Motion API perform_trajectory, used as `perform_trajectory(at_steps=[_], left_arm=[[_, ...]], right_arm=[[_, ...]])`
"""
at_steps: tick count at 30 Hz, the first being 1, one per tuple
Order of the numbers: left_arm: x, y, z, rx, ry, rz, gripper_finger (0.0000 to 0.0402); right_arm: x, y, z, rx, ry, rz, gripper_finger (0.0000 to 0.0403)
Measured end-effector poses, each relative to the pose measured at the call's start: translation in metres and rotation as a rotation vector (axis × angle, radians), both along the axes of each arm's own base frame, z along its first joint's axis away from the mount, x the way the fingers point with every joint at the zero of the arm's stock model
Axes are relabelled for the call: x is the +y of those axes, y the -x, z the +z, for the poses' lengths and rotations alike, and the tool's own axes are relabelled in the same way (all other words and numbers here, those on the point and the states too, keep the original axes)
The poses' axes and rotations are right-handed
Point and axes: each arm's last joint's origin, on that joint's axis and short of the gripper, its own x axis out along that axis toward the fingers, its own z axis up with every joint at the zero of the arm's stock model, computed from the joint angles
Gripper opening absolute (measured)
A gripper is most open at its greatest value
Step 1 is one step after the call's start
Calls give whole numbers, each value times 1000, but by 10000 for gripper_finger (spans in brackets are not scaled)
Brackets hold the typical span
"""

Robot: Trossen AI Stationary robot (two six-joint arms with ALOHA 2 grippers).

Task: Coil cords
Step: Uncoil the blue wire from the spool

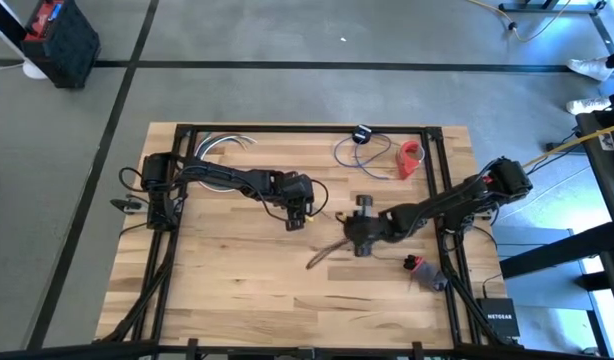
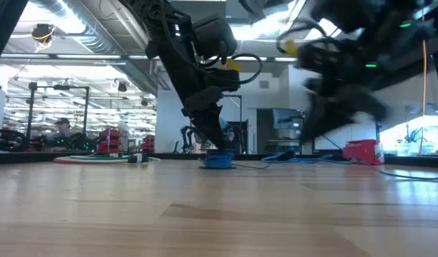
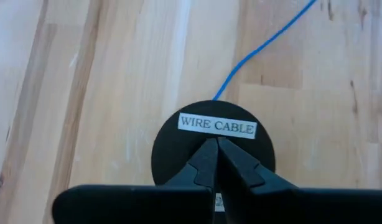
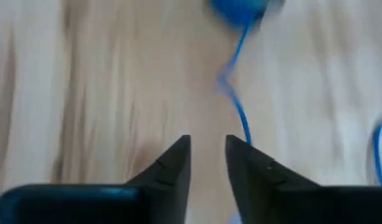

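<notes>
Spool point(image 3: 213, 146) under shut left hand point(image 3: 216, 144); right hand point(image 4: 208, 144) parted (one blue cord point(image 4: 236, 99)).

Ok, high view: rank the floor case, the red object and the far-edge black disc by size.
Largest to smallest:
1. black-and-red case, on the floor
2. red object
3. black disc, clearly smallest

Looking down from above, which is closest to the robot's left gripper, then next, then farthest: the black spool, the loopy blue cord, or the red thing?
From the left gripper, in the high view:
1. Black spool, right under its shut fingertips.
2. Loopy blue cord, toward the table's far edge, on the right arm's side.
3. Red thing, farther that way, beside the frame post.
</notes>
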Motion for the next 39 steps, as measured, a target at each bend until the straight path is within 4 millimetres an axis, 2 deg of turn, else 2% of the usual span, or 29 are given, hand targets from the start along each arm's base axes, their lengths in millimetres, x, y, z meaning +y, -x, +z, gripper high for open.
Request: perform_trajectory(at_steps=[6, 12, 16, 23, 27, 31, 34, 39], left_arm=[[0, -1, 0, -7, -1, 1, 4], [0, 0, 0, -5, 2, -3, 4], [0, 0, 0, -2, 2, -1, 4], [0, -1, 0, -9, 2, -1, 4], [0, -1, 1, -11, 4, 3, 4], [0, -1, 1, -13, 9, 10, 4], [0, -1, 1, -14, 9, 12, 4], [-1, -1, 1, -11, 9, 8, 4]], right_arm=[[-31, -31, 0, -284, -7, 4, 164], [-61, -38, -22, -231, -91, -4, 185], [-59, -24, -33, -50, -129, -22, 183], [-33, 5, -13, 218, -192, -39, 177], [-20, -9, 6, 16, -190, 22, 177], [-15, -34, 12, -218, -139, 101, 177], [-23, -50, 5, -323, -52, 101, 177], [-56, -60, -25, -275, -27, -22, 177]])
